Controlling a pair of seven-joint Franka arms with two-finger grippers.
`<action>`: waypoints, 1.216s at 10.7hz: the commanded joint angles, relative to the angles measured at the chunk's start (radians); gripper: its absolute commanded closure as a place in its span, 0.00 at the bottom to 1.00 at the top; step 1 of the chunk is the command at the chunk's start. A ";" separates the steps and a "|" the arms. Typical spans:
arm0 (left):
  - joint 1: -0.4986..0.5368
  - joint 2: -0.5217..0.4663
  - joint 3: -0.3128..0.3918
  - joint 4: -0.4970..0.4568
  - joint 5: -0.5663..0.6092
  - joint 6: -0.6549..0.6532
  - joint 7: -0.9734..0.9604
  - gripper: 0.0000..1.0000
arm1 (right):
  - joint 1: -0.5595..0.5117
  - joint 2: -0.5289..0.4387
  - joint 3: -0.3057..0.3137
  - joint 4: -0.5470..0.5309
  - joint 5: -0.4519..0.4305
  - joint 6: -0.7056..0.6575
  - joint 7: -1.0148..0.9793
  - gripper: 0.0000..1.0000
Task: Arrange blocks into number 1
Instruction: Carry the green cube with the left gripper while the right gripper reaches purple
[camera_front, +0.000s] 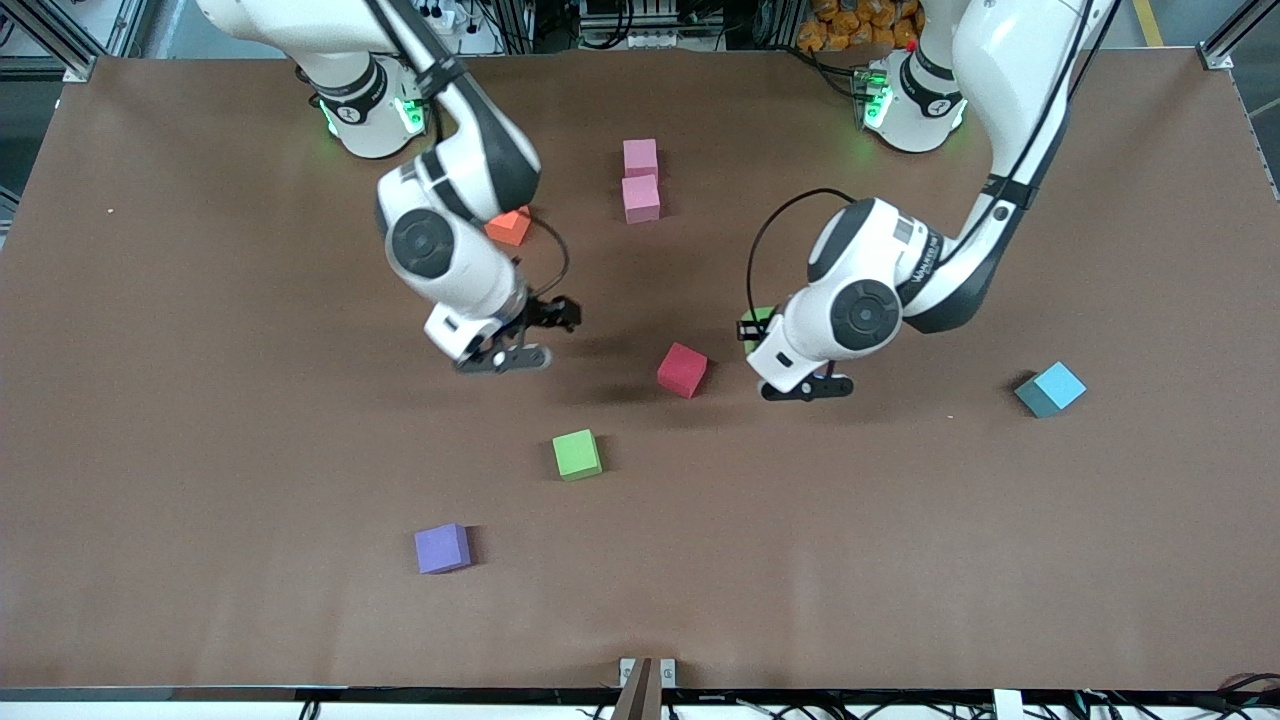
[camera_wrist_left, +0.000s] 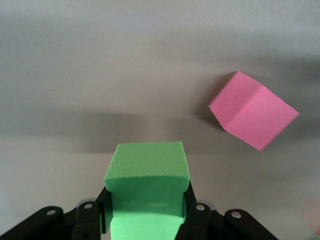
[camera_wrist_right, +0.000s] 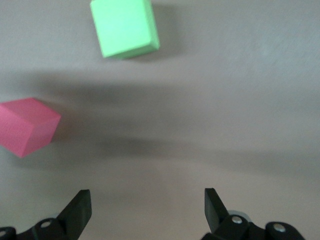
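Observation:
My left gripper (camera_front: 756, 330) (camera_wrist_left: 146, 202) is shut on a green block (camera_front: 759, 320) (camera_wrist_left: 147, 170), held above the table beside a crimson block (camera_front: 683, 369) (camera_wrist_left: 252, 117). My right gripper (camera_front: 558, 315) (camera_wrist_right: 147, 207) hangs open with nothing between its fingers, over bare table between the orange block (camera_front: 510, 226) and the crimson block (camera_wrist_right: 27, 125). Two light pink blocks (camera_front: 640, 157) (camera_front: 641, 198) sit touching in a short line near the robots' bases. A second green block (camera_front: 577, 454) (camera_wrist_right: 125, 27) lies nearer the front camera.
A purple block (camera_front: 442, 548) lies close to the front edge, toward the right arm's end. A sky-blue block (camera_front: 1050, 389) sits toward the left arm's end. The brown table (camera_front: 200, 400) stretches wide around them.

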 joint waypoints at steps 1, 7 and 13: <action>-0.016 -0.020 -0.031 -0.021 -0.025 0.005 -0.091 1.00 | -0.077 0.181 0.018 0.260 -0.074 -0.110 -0.081 0.00; -0.126 0.012 -0.056 -0.021 -0.014 0.108 -0.246 1.00 | -0.235 0.425 0.018 0.517 -0.160 0.044 -0.355 0.00; -0.266 0.069 -0.047 -0.024 0.050 0.206 -0.361 1.00 | -0.259 0.461 -0.019 0.566 -0.163 0.179 -0.385 0.00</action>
